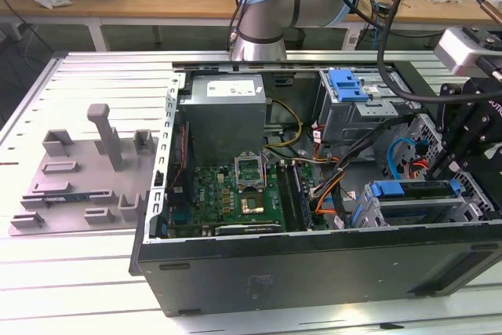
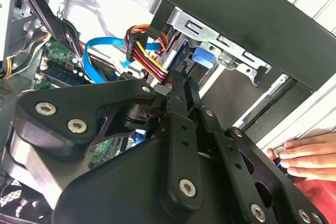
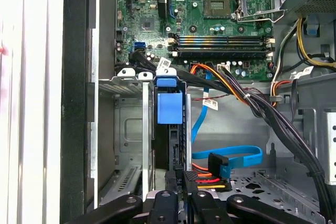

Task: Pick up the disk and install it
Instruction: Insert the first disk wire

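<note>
Disk (image 3: 169, 129) seemingly in case's drive cage (image 3: 128, 129)

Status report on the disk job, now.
Gripper at drive cage, right by disk. Disk edge-on in cage slot. Cables close beside it; a hand by case.

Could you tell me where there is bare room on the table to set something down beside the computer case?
The ribbed metal table is bare behind the grey plastic tray and in front of it, along the near edge. Inside the open computer case it is crowded: motherboard, cables, drive cages and the gripper.
</note>
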Controlling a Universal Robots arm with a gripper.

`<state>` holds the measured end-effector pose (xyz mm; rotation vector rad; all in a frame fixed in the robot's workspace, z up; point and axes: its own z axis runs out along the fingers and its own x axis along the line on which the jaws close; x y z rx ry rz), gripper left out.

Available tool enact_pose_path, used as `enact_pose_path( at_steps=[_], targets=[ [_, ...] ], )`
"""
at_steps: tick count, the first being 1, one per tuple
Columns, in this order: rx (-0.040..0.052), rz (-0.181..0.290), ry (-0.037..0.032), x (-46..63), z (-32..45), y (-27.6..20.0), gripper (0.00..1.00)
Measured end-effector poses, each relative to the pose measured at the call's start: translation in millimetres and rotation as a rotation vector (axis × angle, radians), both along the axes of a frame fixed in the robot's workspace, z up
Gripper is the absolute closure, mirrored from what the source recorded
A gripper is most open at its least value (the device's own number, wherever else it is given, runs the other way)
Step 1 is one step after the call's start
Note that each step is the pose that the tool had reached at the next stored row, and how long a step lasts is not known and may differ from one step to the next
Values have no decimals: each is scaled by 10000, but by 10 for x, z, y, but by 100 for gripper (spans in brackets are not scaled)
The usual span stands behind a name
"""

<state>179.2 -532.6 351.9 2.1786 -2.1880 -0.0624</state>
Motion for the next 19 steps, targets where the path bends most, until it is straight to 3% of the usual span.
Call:
enact_pose_path(
  at_steps=[19],
  targets=[
    [0,15,-1,7,-35,0,83]
  ],
)
